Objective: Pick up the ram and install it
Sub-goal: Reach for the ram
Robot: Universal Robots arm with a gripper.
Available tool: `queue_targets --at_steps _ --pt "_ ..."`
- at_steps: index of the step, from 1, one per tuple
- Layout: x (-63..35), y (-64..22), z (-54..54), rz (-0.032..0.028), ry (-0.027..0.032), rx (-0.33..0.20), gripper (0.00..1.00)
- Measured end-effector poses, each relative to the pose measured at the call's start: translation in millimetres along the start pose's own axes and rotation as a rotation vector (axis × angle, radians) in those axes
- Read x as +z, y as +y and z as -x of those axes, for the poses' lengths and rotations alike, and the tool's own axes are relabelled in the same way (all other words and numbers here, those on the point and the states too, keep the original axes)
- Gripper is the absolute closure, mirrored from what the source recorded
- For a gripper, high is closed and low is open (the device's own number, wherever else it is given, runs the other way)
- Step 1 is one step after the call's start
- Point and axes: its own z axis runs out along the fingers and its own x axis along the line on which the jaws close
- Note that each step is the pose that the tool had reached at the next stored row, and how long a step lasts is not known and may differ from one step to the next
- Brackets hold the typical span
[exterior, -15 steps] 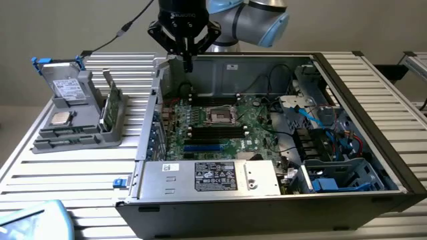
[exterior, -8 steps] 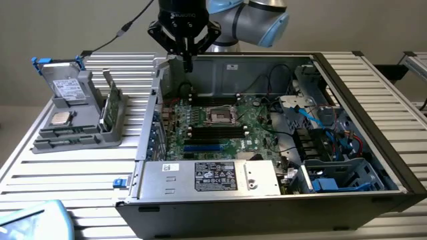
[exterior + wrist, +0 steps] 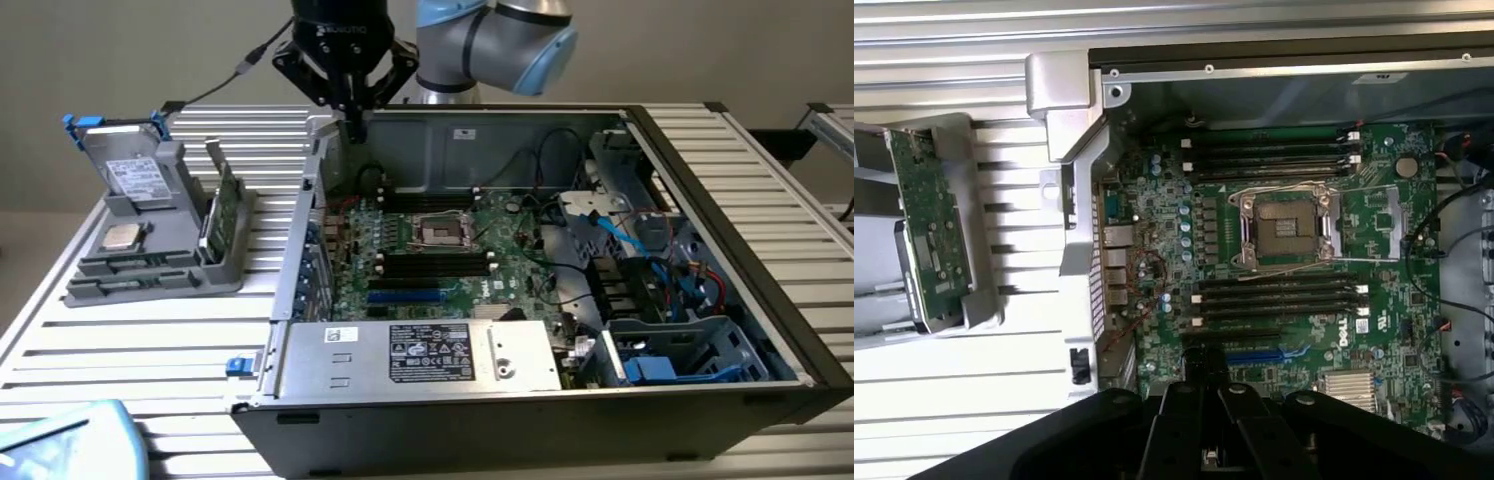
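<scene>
The ram is a thin green stick standing on edge in a grey holder on the slatted table, at the exterior view's left of the open computer case. In the wrist view an expansion card shows its green face beside the case wall. My gripper hangs above the case's back left corner, fingers together and holding nothing; the black fingers show over the motherboard. Black memory slots lie on either side of the processor socket.
The holder also carries a grey drive with a white label and a small silver processor chip. A silver power supply fills the case's front. Cables and drive bays crowd the exterior view's right. A pale blue object lies near the table's front corner.
</scene>
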Motion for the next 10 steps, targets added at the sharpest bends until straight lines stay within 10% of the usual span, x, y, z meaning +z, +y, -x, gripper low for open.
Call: queue_targets --at_steps 10 --pt "0.2 6.3 -46.2 -0.0001 0.0018 0.000 0.89"
